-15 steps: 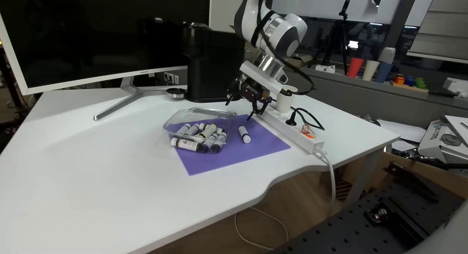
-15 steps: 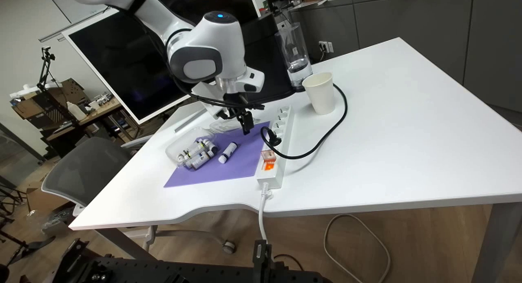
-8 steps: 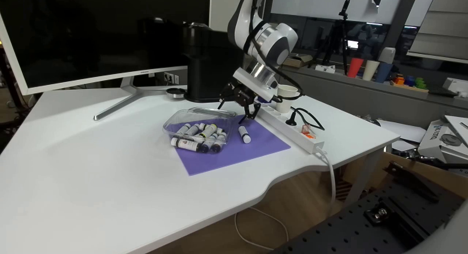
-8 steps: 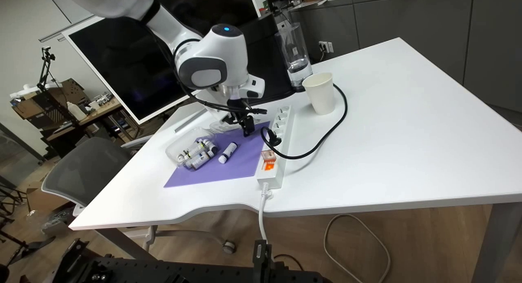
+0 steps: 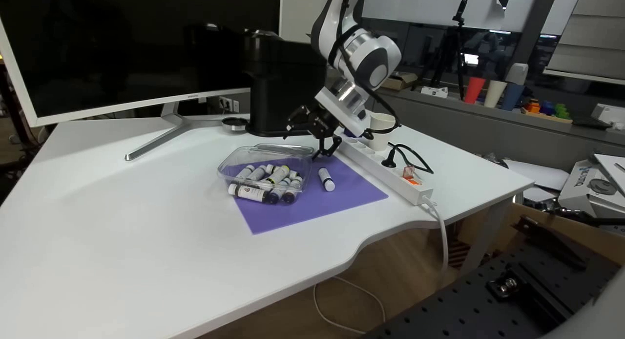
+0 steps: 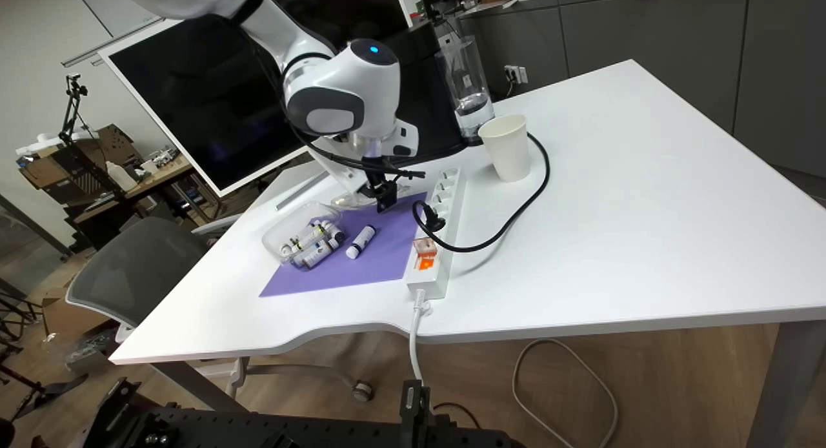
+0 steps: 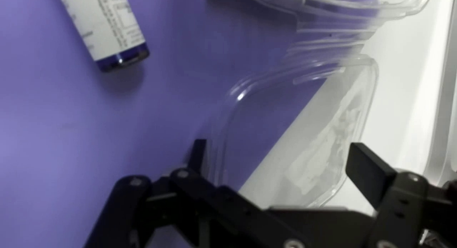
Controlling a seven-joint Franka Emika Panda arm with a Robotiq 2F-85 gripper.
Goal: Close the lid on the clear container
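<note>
A clear container sits left of centre in both exterior views, its lid folded back. Inside lie at least 5 small bottles with white labels, piled so closely that an exact count cannot be made. 1 loose bottle rests on its side on the purple sheet, apart from the container; the wrist view catches it at upper left. In that view the lid, 1 transparent flap, occupies the middle of the frame, joined to the container at upper right and spanning purple sheet and white table. The gripper is spread, its 2 fingers apart, 1 by the lid's left edge and 1 by its right; whether either touches the plastic cannot be told. 1 paper cup stands upright at upper centre in an exterior view, its contents hidden, to the right of 1 white power strip that holds 1 black plug. At upper right in an exterior view, 1 red cup, 1 cream cup and 1 blue cup stand in a row.
</note>
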